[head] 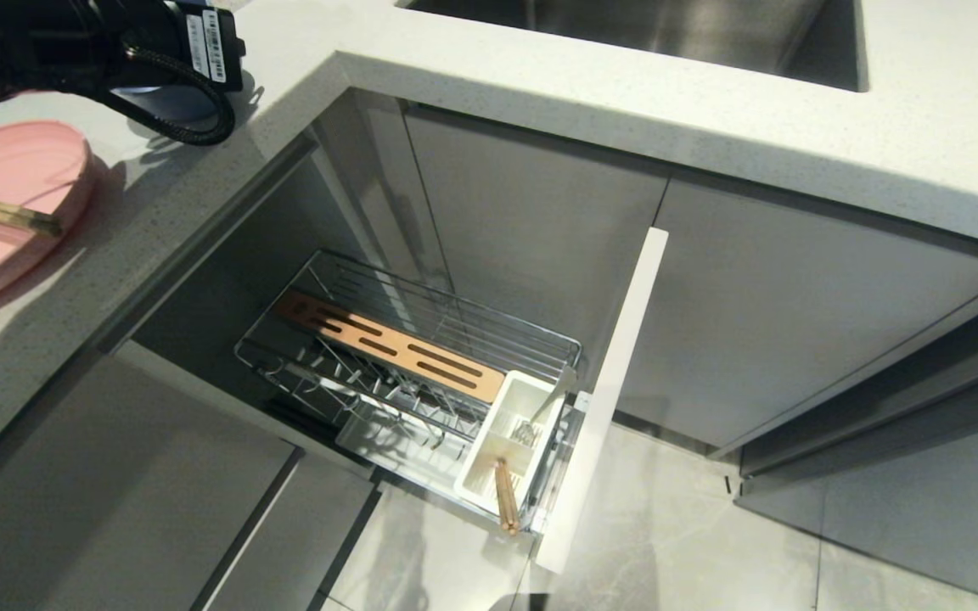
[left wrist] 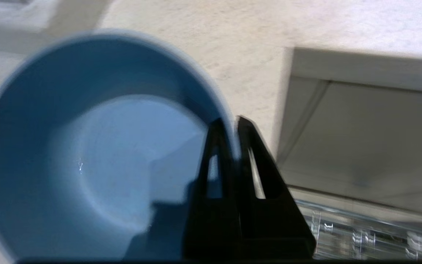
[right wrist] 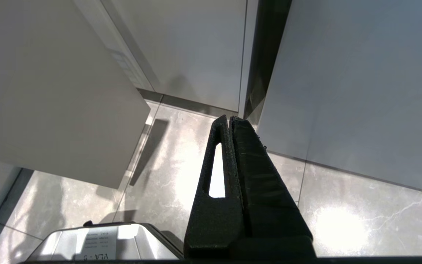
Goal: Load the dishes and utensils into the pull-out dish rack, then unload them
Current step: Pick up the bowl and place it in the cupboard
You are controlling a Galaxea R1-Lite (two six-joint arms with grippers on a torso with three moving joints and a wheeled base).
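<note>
Left gripper (left wrist: 233, 139) pinched shut on the rim of the blue bowl (left wrist: 97, 154) above the countertop (left wrist: 255, 40); bowl judged light, stiff, smooth plastic, best held by its thin wall.

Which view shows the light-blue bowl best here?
The left wrist view: the light-blue bowl fills it, its rim pinched by the left gripper. The head view shows the left arm over the counter, only part of the bowl visible under it; the right wrist view shows floor and cabinets.
</note>
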